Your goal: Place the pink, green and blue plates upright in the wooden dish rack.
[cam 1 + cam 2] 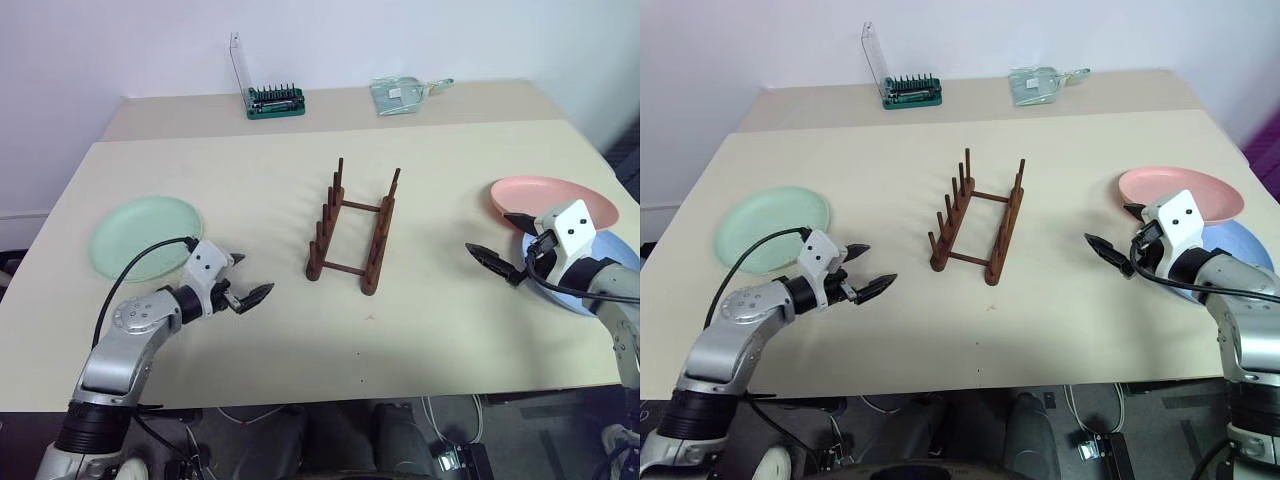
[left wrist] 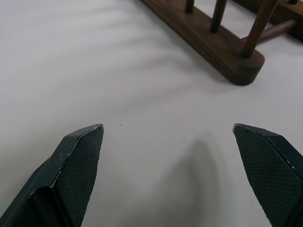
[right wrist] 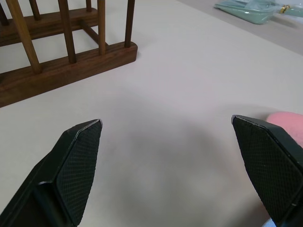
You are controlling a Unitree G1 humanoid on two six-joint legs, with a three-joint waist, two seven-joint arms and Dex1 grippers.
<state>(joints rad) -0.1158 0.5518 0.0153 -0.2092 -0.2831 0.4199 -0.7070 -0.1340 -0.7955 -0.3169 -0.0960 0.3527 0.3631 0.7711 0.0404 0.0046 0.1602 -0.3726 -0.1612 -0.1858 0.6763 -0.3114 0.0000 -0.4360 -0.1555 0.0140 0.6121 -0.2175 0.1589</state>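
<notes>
Wooden dish rack (image 1: 352, 238) mid-frame on desk (image 1: 270, 190), empty. Green plate (image 1: 146, 236) left; pink plate (image 1: 553, 202) over blue plate (image 1: 1238, 255) (partly hidden) right. Left tool (image 1: 245, 279), right tool (image 1: 503, 243): fingers apart, holding nothing.

Beige table (image 1: 250, 200) with rack (image 1: 352, 235), plates (image 1: 145, 236)

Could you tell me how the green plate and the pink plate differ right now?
The green plate is mint and lies alone at the table's left, behind the left gripper. The pink plate is salmon, lies at the right, and overlaps the blue plate. Both lie flat, outside the wooden dish rack.
</notes>
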